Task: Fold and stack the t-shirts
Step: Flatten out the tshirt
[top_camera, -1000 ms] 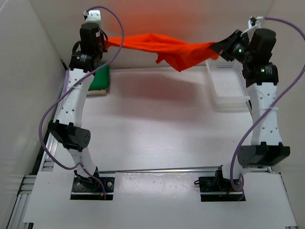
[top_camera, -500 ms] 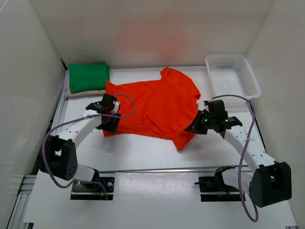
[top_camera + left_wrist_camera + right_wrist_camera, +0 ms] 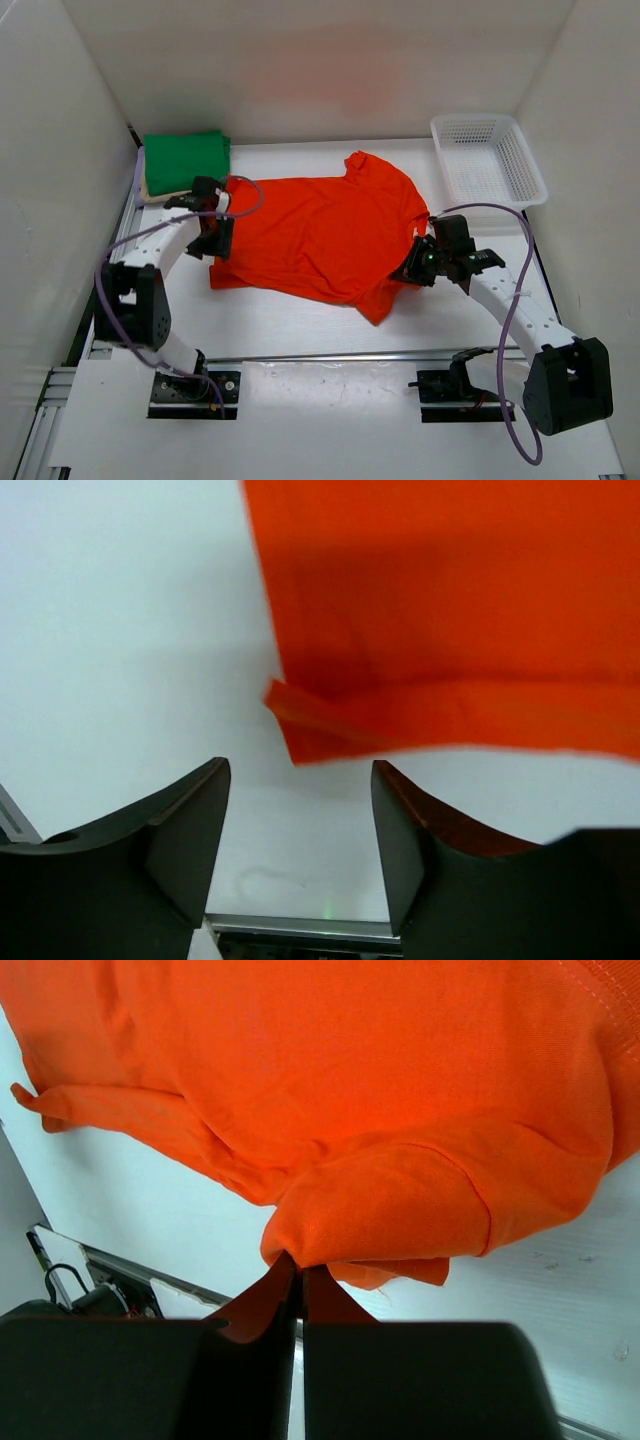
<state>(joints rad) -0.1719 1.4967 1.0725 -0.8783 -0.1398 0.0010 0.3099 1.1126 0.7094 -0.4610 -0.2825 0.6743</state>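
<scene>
The orange-red t-shirt (image 3: 320, 235) lies spread flat across the table's middle. Over its left edge hovers my left gripper (image 3: 213, 238), open and empty; the shirt's hem corner (image 3: 300, 725) lies just beyond its fingertips (image 3: 300, 850). My right gripper (image 3: 413, 268) is shut on a pinch of the orange-red t-shirt (image 3: 380, 1200) at its right sleeve side, the cloth bunched at the fingertips (image 3: 298, 1278). A folded green t-shirt (image 3: 185, 160) rests on a folded tan one (image 3: 152, 194) at the back left.
A white lattice basket (image 3: 488, 158) stands at the back right. White walls close in the table on the left, back and right. A metal rail (image 3: 330, 355) runs along the near edge in front of the arm bases.
The shirt, held stretched in the air a second ago, came down onto the table. My left gripper opened, let go of it and moved back toward the shirt's upper left edge. The right still grips.
</scene>
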